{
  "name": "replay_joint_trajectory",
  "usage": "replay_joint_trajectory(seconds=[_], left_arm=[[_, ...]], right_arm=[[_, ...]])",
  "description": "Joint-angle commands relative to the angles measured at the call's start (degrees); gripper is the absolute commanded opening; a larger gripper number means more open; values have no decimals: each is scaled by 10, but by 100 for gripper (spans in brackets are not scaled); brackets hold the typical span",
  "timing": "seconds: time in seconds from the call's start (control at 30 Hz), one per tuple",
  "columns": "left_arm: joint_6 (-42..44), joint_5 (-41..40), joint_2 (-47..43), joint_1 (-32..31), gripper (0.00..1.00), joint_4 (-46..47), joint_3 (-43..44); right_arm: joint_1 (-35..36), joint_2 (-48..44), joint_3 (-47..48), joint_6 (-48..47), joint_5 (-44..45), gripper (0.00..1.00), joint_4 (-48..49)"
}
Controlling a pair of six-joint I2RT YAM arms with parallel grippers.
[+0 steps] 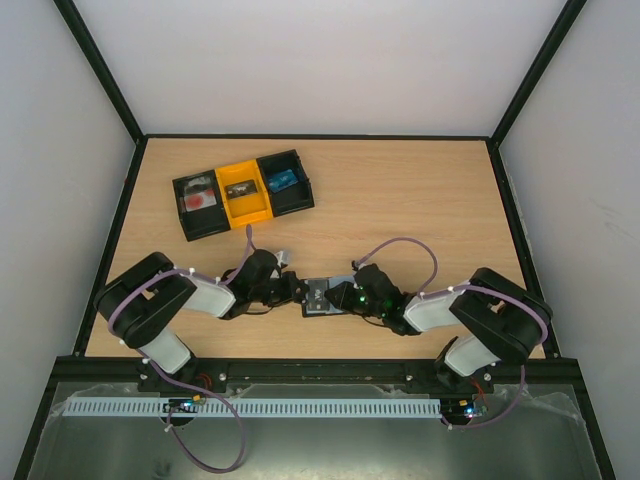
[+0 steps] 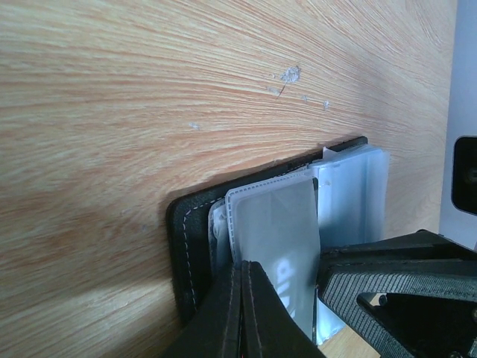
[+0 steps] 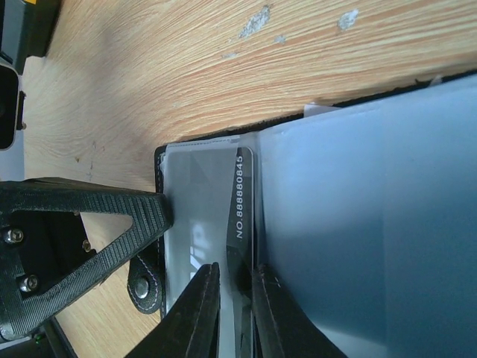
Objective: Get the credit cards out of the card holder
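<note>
1. Near the table's (image 1: 420, 210) front edge, between both arms: card holder (image 1: 322, 297), lying open and flat.
2. On its inner panels: credit card (image 3: 242, 195) with a printed number.
3. Right gripper (image 3: 235, 272): fingers a sliver apart, straddling that card's edge; can't tell if really pinching.
4. Left gripper (image 2: 242, 270): pinched shut over the holder's pocket.
5. Way back left: black-and-yellow tray (image 1: 243, 193).

Wood-grain tbl (image 2: 149, 89) — glossy plastic card (image 3: 244, 201)
</note>
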Motion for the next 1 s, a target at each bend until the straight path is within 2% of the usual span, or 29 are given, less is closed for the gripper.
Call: replay_joint_trajectory(seconds=[0.0,0.13,0.63,0.83,0.9,0.97], left_arm=[[5,-6,26,-10,3,-48,-15],[5,-7,27,-11,3,-48,-16],[18,-8,20,-10,3,-62,-10],[15,-6,12,-10,3,-66,-6],[10,-5,5,-10,8,-70,-6],[5,2,-8,-10,22,-74,-4]], right_arm=[[-1,14,8,15,-9,13,26],[-1,4,-6,22,-9,2,51],[-19,-55,-56,16,5,2,62],[-20,-51,-51,16,-4,2,57],[-20,-42,-39,12,-12,3,48],[-20,-35,-36,13,-15,6,48]])
